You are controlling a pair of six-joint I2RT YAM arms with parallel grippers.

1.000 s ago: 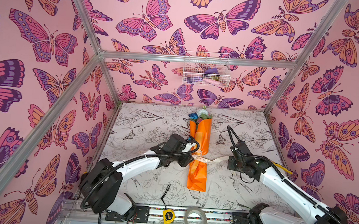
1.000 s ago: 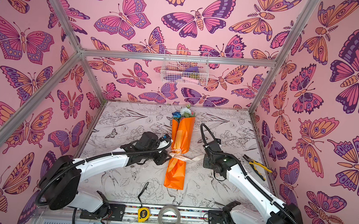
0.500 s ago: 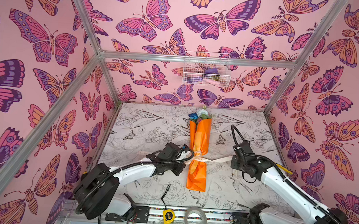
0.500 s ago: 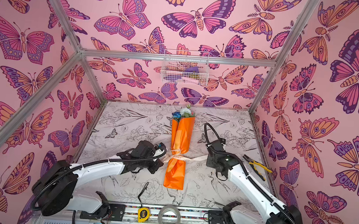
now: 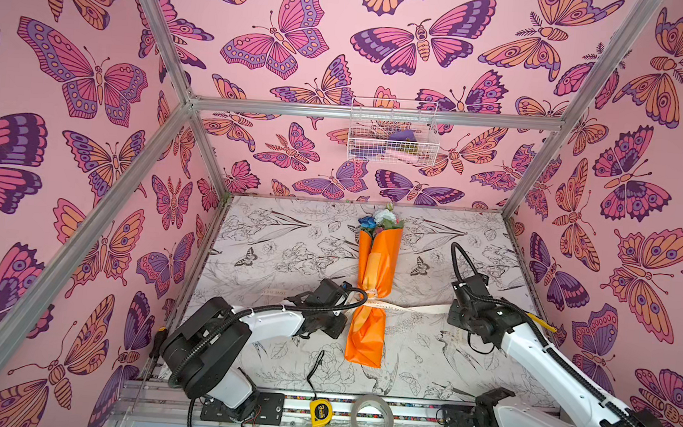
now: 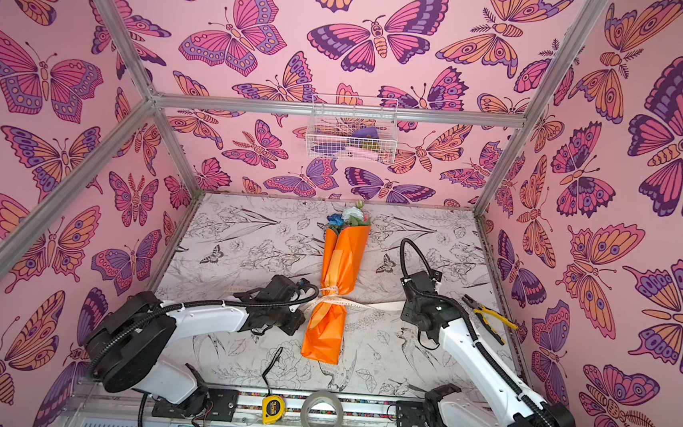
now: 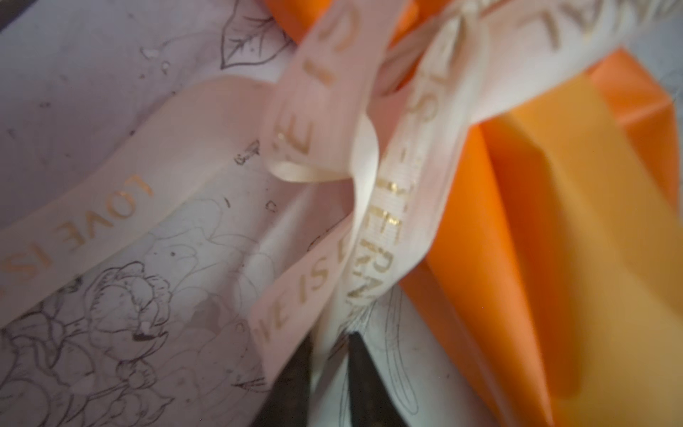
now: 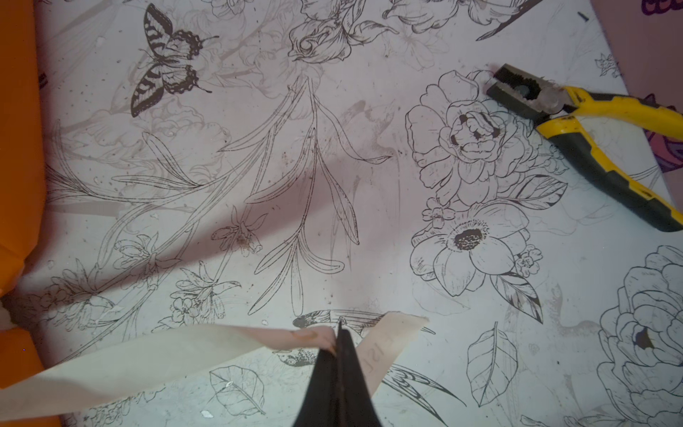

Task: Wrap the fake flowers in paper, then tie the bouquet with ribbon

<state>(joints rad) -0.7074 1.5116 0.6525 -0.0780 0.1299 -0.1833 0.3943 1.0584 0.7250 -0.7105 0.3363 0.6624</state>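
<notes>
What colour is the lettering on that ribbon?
Gold lettering on a cream ribbon, clearest in the left wrist view.

The bouquet [image 5: 376, 267] lies lengthwise down the middle of the mat [image 5: 278, 251] and splits it, with bare mat open on both sides toward the back wall. The ribbon [image 5: 415, 308], raised and stretched from the bouquet to the right gripper [image 8: 338, 334], bars the near right. By the right wall lie pliers [image 6: 490, 318]. A black cable [image 5: 310, 372], tape measure [image 5: 320, 409] and tape roll [image 5: 371, 417] crowd the front edge.
</notes>
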